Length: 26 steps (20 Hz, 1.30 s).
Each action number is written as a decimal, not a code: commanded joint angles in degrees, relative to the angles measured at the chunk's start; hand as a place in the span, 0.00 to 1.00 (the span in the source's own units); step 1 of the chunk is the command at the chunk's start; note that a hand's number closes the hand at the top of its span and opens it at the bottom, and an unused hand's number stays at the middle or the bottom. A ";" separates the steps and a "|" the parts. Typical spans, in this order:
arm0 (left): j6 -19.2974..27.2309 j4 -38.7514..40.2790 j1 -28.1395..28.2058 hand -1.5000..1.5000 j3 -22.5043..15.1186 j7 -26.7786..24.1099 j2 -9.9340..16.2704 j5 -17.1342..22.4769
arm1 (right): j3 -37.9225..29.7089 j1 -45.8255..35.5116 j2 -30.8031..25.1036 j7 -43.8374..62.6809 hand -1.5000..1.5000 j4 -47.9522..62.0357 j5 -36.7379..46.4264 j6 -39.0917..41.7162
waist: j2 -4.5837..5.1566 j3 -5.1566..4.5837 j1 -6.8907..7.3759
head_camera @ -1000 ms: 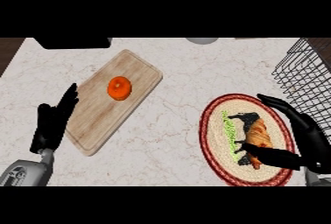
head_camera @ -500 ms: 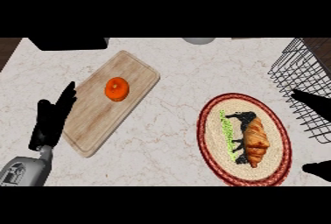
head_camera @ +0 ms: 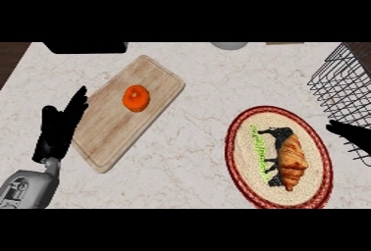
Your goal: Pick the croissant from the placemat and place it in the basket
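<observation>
Golden-brown croissant [head_camera: 291, 160]: lying flat, long axis running near-to-far, right of centre on placemat [head_camera: 244, 131], untouched. Oval woven placemat, dark red rim, black-and-green print, flat near tabletop's near-right corner. Black wire basket [head_camera: 346, 81]: at tabletop's far-right edge, partly cut off by view, well apart from croissant.

Croissant [head_camera: 292, 160] on placemat [head_camera: 243, 128], unheld

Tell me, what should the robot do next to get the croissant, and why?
Probably bring the right hand back over the croissant. It lies untouched on the placemat, and that hand sits at the view's right edge beside the basket, holding nothing.
</observation>
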 commanded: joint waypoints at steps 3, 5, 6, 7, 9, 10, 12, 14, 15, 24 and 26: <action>-0.72 -0.97 1.00 0.50 1.26 -0.29 -1.62 -2.62 | -6.58 0.43 3.69 7.31 0.00 -3.19 -4.16 5.46 | 0.15 0.18 0.68; -1.58 1.70 0.12 0.50 1.83 -1.61 -3.12 -2.40 | -7.69 3.52 6.57 7.03 0.00 -6.13 -1.46 4.57 | 0.14 0.19 0.32; -0.98 -0.68 0.29 0.50 1.82 0.24 -3.03 -3.29 | -6.12 -2.04 7.44 10.06 0.00 -4.54 -2.19 4.93 | 0.20 0.18 0.86; -1.62 -0.67 0.07 0.50 1.17 1.35 -3.31 -2.98 | -5.39 3.31 9.16 9.51 0.00 -9.34 3.03 2.80 | 0.12 0.20 0.44; -2.91 -1.51 -0.46 0.50 2.11 2.80 -2.56 -2.97 | -8.27 2.80 9.96 3.18 0.00 -3.91 6.52 4.48 | 0.16 0.22 0.59; -2.84 -1.64 0.10 0.50 2.81 1.83 -2.45 -3.49 | -10.12 2.53 10.00 2.00 0.00 -2.13 6.39 5.74 | 0.17 0.21 0.66; -3.87 3.96 -2.63 0.50 3.72 -1.15 -4.10 -4.04 | -8.51 2.41 12.64 -0.83 0.00 -0.70 10.88 5.77 | 0.26 0.20 0.59; -3.47 0.59 -0.17 0.50 3.66 -0.64 -4.43 -5.68 | -7.08 0.64 14.52 2.49 0.00 -1.28 12.26 7.24 | 0.22 0.19 0.85; -3.29 -0.65 -0.43 0.50 3.52 1.00 -4.67 -5.46 | -4.62 3.27 16.81 -2.37 0.00 0.26 18.38 4.37 | 0.22 0.21 0.84; -5.18 4.04 -0.87 0.50 5.59 -2.88 -7.77 -7.40 | -1.40 0.50 22.60 -10.37 0.00 10.75 27.42 4.07 | 0.29 0.20 0.86; -4.98 3.53 -3.78 0.50 6.26 1.09 -7.85 -8.90 | -0.64 0.44 25.90 -7.32 0.00 8.08 28.31 4.62 | 0.25 0.19 0.76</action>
